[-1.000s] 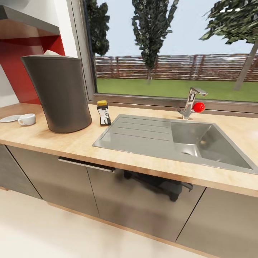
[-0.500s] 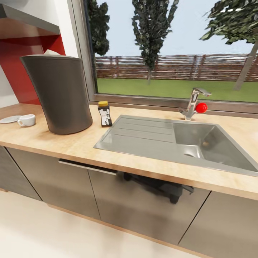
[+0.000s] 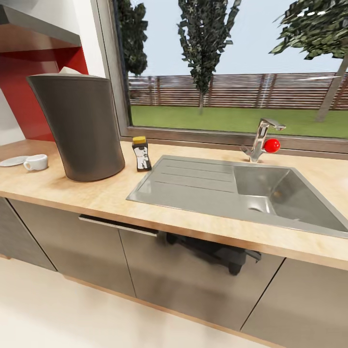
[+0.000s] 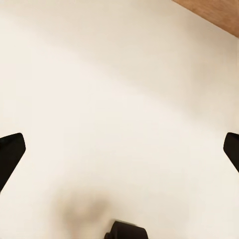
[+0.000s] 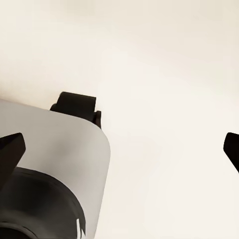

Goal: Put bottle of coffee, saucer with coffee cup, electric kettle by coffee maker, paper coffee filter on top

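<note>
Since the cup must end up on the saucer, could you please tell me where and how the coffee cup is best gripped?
Probably by the rim, from above: the coffee cup stands upright on the kitchen countertop, mouth open upward, with its small loop handle toward the saucer beside it. One claw finger inside and one outside the wall, away from that handle, looks safest; the handle seems too tiny to pinch.

The left gripper point(image 4: 119, 149) points down at the pale floor point(image 4: 119, 74), its two dark fingers point(image 4: 10, 152) spread wide apart with nothing between them. The right gripper point(image 5: 119, 144) hangs the same way, fingers point(image 5: 11, 149) splayed to either side and empty, above the robot's own grey and black base point(image 5: 50, 174). Both arms are lowered, with the wrists aimed at the floor.
</note>
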{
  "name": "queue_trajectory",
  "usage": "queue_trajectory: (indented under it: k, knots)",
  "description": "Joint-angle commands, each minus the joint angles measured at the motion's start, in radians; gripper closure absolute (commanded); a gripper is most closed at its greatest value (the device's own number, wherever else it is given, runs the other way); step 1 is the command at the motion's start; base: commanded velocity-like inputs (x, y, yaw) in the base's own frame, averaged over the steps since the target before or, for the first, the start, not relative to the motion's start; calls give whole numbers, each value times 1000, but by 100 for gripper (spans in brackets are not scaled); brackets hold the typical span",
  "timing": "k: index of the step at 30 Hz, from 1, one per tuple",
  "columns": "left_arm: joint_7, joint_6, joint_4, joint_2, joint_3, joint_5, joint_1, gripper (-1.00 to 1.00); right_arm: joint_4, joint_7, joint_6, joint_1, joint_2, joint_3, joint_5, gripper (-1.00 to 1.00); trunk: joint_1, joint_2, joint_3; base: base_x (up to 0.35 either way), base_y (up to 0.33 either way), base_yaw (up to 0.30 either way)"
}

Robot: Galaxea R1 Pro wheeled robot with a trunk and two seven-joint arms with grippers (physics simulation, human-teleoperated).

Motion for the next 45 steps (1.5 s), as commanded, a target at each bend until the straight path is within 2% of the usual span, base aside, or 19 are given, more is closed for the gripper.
queue_trajectory:
  k: [1, 27, 45]
  knots:
    - [-5, -1, 0, 0, -6, 11, 0, -100, 1, 0, -3, -1, 0, 3, 3, -100, 0, 0, -1, 0, 0, 0]
    - [-5, -1, 0, -2, -8, 11, 0, -100, 1, 0, -1, -1, 0, 4, 3, -100, 0, 0, -1, 0, 0, -5]
    - [-5, -1, 0, -2, -8, 11, 0, -100, 1, 0, -1, -1, 0, 4, 3, -100, 0, 0, -1, 0, 0, -137]
